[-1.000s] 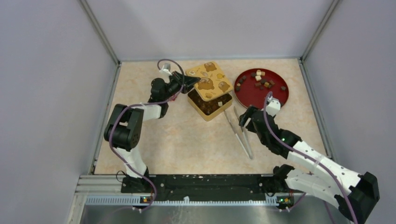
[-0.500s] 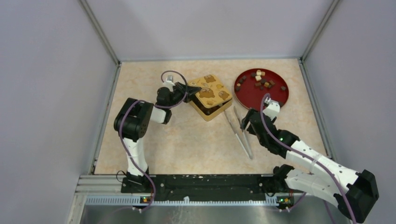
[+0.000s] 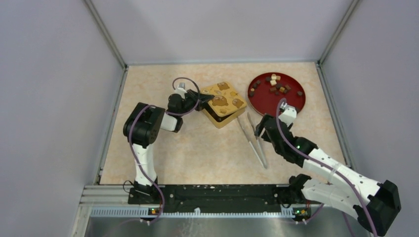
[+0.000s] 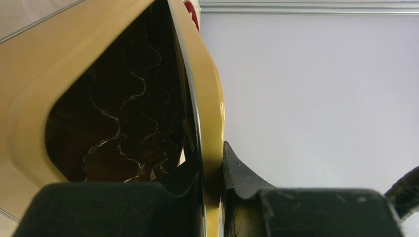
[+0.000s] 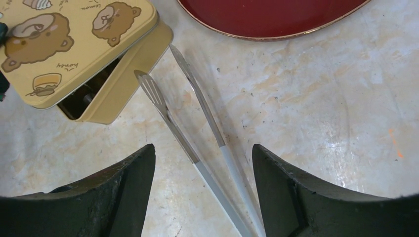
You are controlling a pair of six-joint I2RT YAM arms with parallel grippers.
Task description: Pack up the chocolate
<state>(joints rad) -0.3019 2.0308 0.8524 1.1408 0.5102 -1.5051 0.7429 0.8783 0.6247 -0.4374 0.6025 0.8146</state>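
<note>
The left pincer (image 3: pixel 200 100) is clamped on the edge of the square yellow bear-printed lid (image 3: pixel 223 98), which lies askew over its yellow tin box (image 3: pixel 222 120). The right pincer (image 5: pixel 203 163) gapes wide above grey metal tongs (image 5: pixel 197 103) on the worktop (image 3: pixel 207 148). Tiny brown and cream chocolate lumps (image 3: pixel 276 86) lie on the round red plate (image 3: pixel 291 102).

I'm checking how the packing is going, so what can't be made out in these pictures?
- Inside of the box: in the top view the lid covers it; the left wrist view shows only a dark wavy liner, no pieces discernible.
- The plate: right wrist view, cut off by the top edge, its chocolate out of frame.
- The tongs: right wrist view, handle ends cut off by the bottom edge.
- Piece count: top view, too small.
</note>
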